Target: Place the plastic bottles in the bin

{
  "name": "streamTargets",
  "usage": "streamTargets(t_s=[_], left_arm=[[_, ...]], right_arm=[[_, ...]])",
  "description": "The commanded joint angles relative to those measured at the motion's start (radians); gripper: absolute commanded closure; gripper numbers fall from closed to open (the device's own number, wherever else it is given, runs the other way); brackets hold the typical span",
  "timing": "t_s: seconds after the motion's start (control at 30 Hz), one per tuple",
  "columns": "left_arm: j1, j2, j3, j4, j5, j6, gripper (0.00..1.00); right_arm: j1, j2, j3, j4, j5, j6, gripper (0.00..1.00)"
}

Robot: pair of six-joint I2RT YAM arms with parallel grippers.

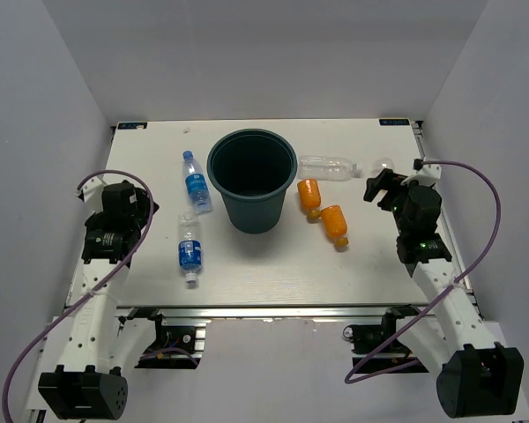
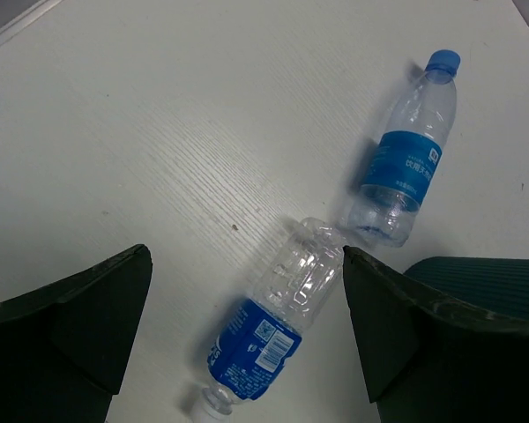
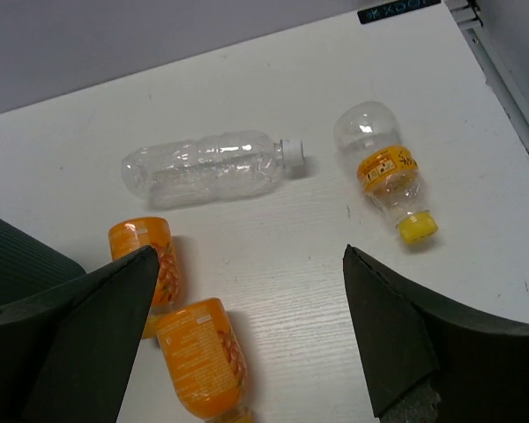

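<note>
From above I see the bin (image 1: 254, 211) standing mid-counter (image 1: 247, 282), with two blue-labelled water bottles (image 1: 196, 181) lying to its left and two orange bottles (image 1: 335, 224) and a clear unlabelled bottle (image 1: 328, 167) to its right, all still outside it. My left wrist view shows the left tool (image 2: 247, 256) spread wide and empty, pointing towards the nearer blue-labelled one. It looks thin, light and likely crushable, so I'd pinch gently across its labelled middle. The right wrist view has the right tool (image 3: 249, 251) equally agape and empty, and shows a small yellow-capped bottle (image 3: 386, 172) that the top view catches only in part.
</note>
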Motion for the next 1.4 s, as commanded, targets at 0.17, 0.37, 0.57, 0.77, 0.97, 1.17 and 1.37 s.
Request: streamTargets(t_s=[0.17, 0.37, 0.57, 0.77, 0.97, 1.17, 1.37], left_arm=[[0.001, 0.065, -0.044, 0.07, 0.183, 0.045, 0.02], [-0.057, 0.105, -0.177, 0.202, 0.298, 0.005, 0.02], [-0.208, 0.264, -0.191, 0.184, 0.156, -0.038, 0.02], [-0.274, 0.376, -0.214, 0.223, 0.119, -0.055, 0.02], [-0.272, 0.402, -0.217, 0.234, 0.101, -0.05, 0.27], [-0.272, 0.346, -0.13, 0.123, -0.04, -0.057, 0.56], [-0.272, 0.234, 0.059, -0.043, -0.235, -0.096, 0.57]], right_arm=[[-0.006, -0.084, -0.077, 0.195, -0.024, 0.002, 0.11], [-0.006, -0.061, -0.075, 0.195, -0.052, -0.001, 0.11], [-0.006, -0.019, -0.058, 0.185, -0.06, 0.001, 0.11], [-0.006, -0.008, -0.057, 0.188, -0.063, -0.001, 0.11], [-0.006, -0.004, -0.058, 0.185, -0.046, -0.001, 0.11], [-0.006, -0.002, -0.058, 0.177, -0.026, -0.004, 0.11], [-0.006, -0.001, -0.052, 0.171, -0.044, -0.01, 0.11]])
